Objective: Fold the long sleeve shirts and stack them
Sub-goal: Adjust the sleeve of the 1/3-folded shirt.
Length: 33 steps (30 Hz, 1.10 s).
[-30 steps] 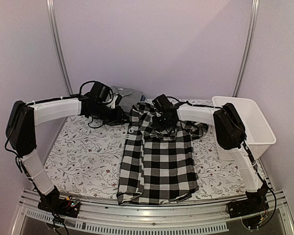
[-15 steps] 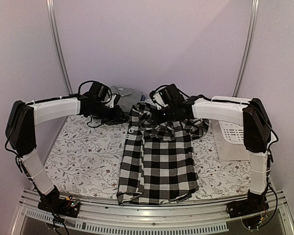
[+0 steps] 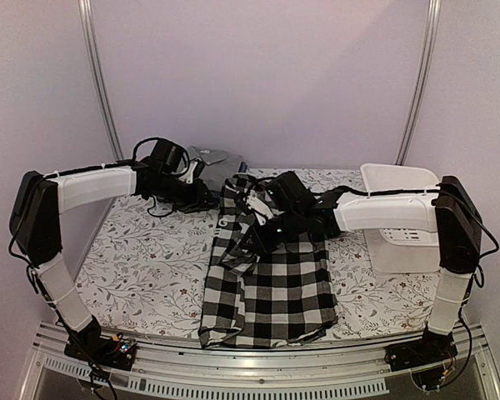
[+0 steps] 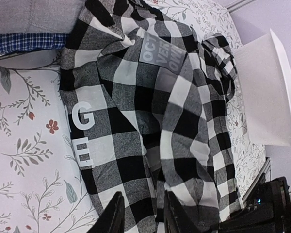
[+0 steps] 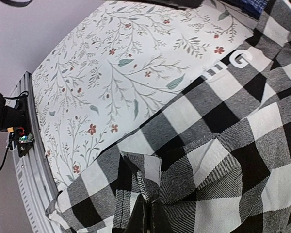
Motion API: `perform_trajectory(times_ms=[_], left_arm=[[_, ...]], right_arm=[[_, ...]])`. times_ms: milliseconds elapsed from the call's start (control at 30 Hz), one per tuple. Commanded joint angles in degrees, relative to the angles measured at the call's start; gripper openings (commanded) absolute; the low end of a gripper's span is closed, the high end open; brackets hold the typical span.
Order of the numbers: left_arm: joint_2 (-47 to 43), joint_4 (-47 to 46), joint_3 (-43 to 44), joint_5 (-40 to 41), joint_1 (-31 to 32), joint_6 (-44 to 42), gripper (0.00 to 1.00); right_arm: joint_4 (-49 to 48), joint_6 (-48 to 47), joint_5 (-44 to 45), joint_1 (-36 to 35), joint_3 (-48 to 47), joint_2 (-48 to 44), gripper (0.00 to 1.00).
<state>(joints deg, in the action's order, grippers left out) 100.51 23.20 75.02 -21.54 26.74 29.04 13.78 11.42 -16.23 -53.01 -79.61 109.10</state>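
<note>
We record pale walls [image 3: 258, 75] on three sides and a table [image 3: 142, 250] under a flowered cover.

The checked shirt [image 3: 283, 283] lies at the table's middle, collar end to the far side, hem at the near edge. Its body lies mostly flat. Its upper left part is rumpled and drawn up off the surface. The grey shirt [image 3: 212, 156] lies at the far edge, behind the checked shirt. The blue shirt [image 4: 19, 43] shows as a strip just under the grey one. A white basket [image 3: 400, 177] stands at the far right, apart from all three shirts.

The left arm [image 3: 92, 187] rises from its near-left base to a high elbow. Its forearm runs level to the right, towards the far centre. The left gripper [image 4: 143, 196] is over the far left corner of the checked shirt. Its jaws stand partly apart with nothing between them.

The right arm [image 3: 383, 215] stands upright from its near-right base, with its elbow just to the right of the basket. Its forearm reaches level to the left, and the wrist angles down over the shirt's chest. The right gripper [image 5: 146, 211] is clamped tight on a folded edge of the checked shirt, holding that fold raised above the cloth beneath.
</note>
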Motion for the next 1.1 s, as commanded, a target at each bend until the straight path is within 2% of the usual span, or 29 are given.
perform_trajectory(times_ms=[0, 300, 700, 867, 1067], left_arm=[[0.7, -0.5, -0.3, -1.8, -0.6, -0.9, 0.28], [0.2, -1.4, -3.2, -3.1, -0.4, -0.8, 0.28], [1.2, -4.0, -5.3, -3.9, 0.4, 0.2, 0.28], [3.8, -4.7, -3.4, -4.2, 0.6, 0.2, 0.28], [13.3, -5.3, 6.8, -1.5, 0.3, -0.4, 0.26]], right_arm=[[-2.7, 1.2, -6.4, -2.0, 3.0, -3.2, 0.0], [-5.2, 2.5, -12.1, -4.1, 8.3, -5.8, 0.0], [-6.7, 4.7, -12.8, -6.5, 6.7, -4.0, 0.0], [-6.0, 4.7, -10.4, -6.6, 7.2, -2.6, 0.0], [-6.4, 5.4, -6.5, -6.6, 8.5, -4.3, 0.0]])
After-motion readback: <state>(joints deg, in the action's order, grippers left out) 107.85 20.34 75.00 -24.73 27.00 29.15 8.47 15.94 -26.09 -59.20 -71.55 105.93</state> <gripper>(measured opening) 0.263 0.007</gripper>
